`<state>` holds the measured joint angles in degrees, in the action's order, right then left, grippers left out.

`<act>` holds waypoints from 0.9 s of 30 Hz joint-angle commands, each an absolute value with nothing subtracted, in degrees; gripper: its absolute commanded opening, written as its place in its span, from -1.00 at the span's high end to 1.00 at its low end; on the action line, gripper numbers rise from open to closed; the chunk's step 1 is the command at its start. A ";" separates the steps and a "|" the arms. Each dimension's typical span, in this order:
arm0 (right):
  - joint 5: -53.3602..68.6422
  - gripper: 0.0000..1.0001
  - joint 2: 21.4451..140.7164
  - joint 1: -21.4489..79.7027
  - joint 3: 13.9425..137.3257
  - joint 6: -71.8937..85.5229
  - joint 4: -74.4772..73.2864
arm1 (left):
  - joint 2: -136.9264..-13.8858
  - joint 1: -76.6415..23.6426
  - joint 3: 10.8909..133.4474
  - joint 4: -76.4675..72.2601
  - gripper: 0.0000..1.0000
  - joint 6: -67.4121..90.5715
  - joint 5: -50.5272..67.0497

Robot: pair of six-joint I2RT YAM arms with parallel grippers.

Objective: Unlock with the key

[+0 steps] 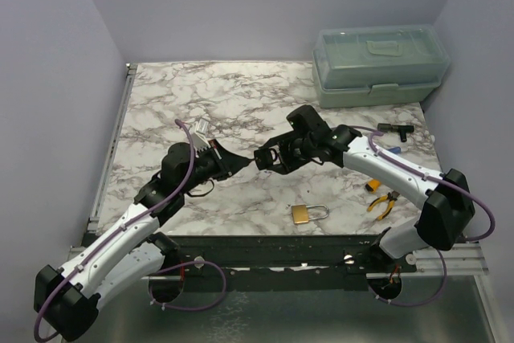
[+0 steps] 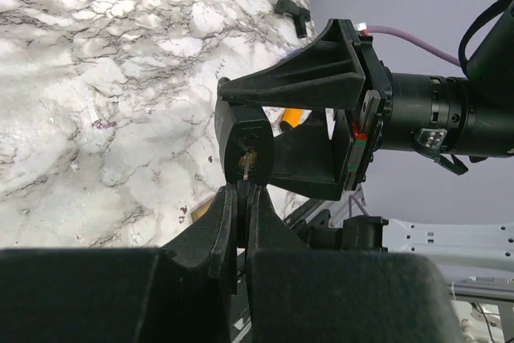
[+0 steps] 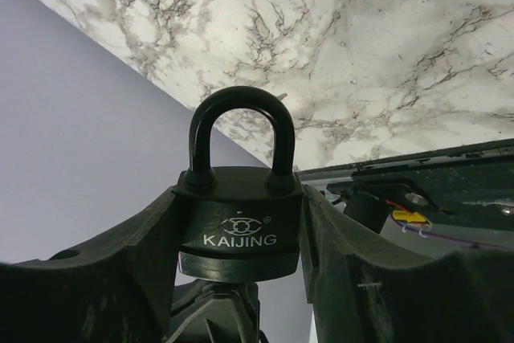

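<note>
1. My right gripper [image 3: 239,208] is clamped on the matte black padlock with the arched steel shackle [image 3: 239,226]. It holds the padlock up off the white-and-grey marbled table [image 1: 241,94], between the two arms, with the fingers pressing the flat sides of the body.
2. My left gripper [image 2: 243,192] is pinched tight on the thin metal key [image 2: 244,173]. The blade points straight at the brass keyway in the padlock's rounded underside.
3. Done so far, as I judge it: lock lifted, key gripped, the two lined up. The blade tip meets the keyway — how deep it sits I cannot tell.
4. Left to do: seat the key fully, turn it, free the shackle. In the right wrist view both shackle legs are down in the body, so I read the padlock as locked.
5. The body looks smooth and coated, with a raised brand mark on its face — slippery if the turn twists it.
6. A second, brass-coloured padlock with a silver shackle [image 1: 307,214] lies on the table near the front edge.
</note>
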<state>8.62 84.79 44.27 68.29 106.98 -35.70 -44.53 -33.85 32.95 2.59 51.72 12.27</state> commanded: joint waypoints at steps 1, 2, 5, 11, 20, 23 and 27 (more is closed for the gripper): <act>9.96 0.99 84.90 44.64 70.93 107.24 -34.66 | -45.88 -35.03 32.21 1.38 1.00 52.44 5.15; 9.75 0.99 85.08 44.65 71.11 107.23 -35.13 | -46.14 -35.37 32.25 1.59 1.00 52.58 4.24; 9.09 0.99 85.56 44.60 71.49 107.21 -36.35 | -46.79 -36.08 31.89 2.02 1.00 53.86 2.07; 8.46 0.99 85.90 44.60 71.15 107.41 -36.10 | -47.53 -37.84 31.62 2.02 1.00 56.11 0.44; 7.03 0.99 86.59 44.65 71.54 106.79 -36.71 | -48.89 -41.14 32.50 1.89 1.00 57.26 -2.62; 7.34 0.99 86.68 44.60 70.72 107.00 -36.21 | -49.04 -42.76 32.45 1.26 1.00 57.40 -3.33; 7.39 0.99 86.14 44.60 69.46 107.09 -34.97 | -48.62 -44.05 32.45 1.23 1.00 57.39 -4.33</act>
